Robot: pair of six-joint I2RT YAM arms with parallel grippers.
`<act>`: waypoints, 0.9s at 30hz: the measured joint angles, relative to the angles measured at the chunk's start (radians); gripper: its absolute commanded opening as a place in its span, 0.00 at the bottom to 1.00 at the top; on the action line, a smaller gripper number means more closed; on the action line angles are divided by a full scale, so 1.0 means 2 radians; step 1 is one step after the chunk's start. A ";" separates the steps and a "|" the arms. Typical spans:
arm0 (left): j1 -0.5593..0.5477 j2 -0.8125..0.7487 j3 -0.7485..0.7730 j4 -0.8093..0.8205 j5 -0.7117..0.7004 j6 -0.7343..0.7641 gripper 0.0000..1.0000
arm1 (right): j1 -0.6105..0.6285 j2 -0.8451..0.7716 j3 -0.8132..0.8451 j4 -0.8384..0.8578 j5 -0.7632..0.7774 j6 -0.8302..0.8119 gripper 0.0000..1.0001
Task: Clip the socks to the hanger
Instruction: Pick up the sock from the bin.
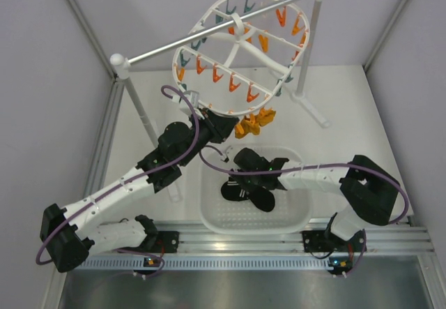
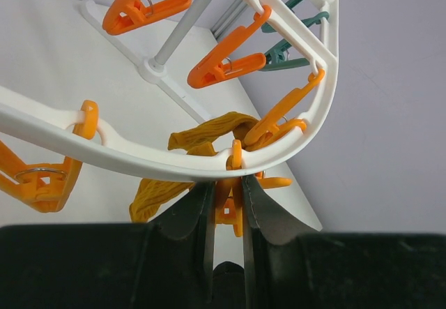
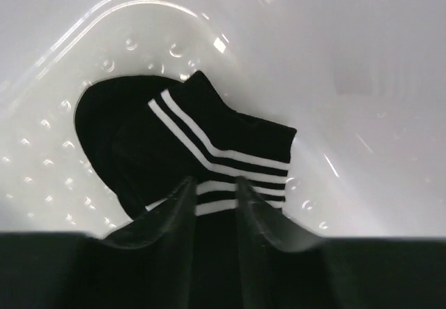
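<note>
The white oval hanger (image 1: 175, 63) hangs from the rod, its rim (image 2: 139, 157) crossing the left wrist view. My left gripper (image 1: 211, 118) (image 2: 226, 190) is below that rim, shut on an orange clothespin (image 2: 230, 210). Two mustard socks (image 1: 254, 123) (image 2: 209, 131) hang bunched just beyond it, touching the rim's pegs. In the basket lie black socks with white stripes (image 1: 247, 192) (image 3: 139, 134). My right gripper (image 1: 252, 178) (image 3: 214, 183) points down into them, closing on the striped cuff of one sock.
The white perforated basket (image 1: 300, 218) (image 3: 104, 16) sits at the near edge between the arms. A silver rod (image 1: 174, 46) on two white posts (image 1: 139, 107) spans the back. Several orange and teal clothespins (image 2: 226, 65) dangle from the frame.
</note>
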 measured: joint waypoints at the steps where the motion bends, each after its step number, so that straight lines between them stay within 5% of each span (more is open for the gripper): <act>1: 0.000 0.000 0.000 0.000 0.000 0.000 0.00 | -0.001 0.000 0.000 0.003 -0.002 0.001 0.15; 3: 0.001 0.000 0.000 0.000 0.000 0.000 0.00 | -0.003 0.001 0.000 0.008 -0.013 0.005 0.05; 7: 0.002 0.000 -0.001 0.000 0.000 0.000 0.00 | -0.009 0.004 0.000 0.010 -0.027 0.006 0.00; 8: 0.002 0.000 -0.001 0.000 0.000 0.000 0.00 | -0.012 0.003 0.000 0.011 -0.028 0.005 0.01; 9: 0.002 0.000 -0.001 0.000 0.000 0.000 0.00 | -0.014 0.003 0.000 0.012 -0.030 0.005 0.15; 15: 0.002 0.005 -0.001 0.000 0.000 0.000 0.00 | -0.023 -0.001 0.004 0.012 -0.025 0.025 0.38; 27: 0.003 0.005 -0.001 0.003 0.000 0.000 0.00 | -0.023 0.030 0.023 0.030 -0.002 0.068 0.31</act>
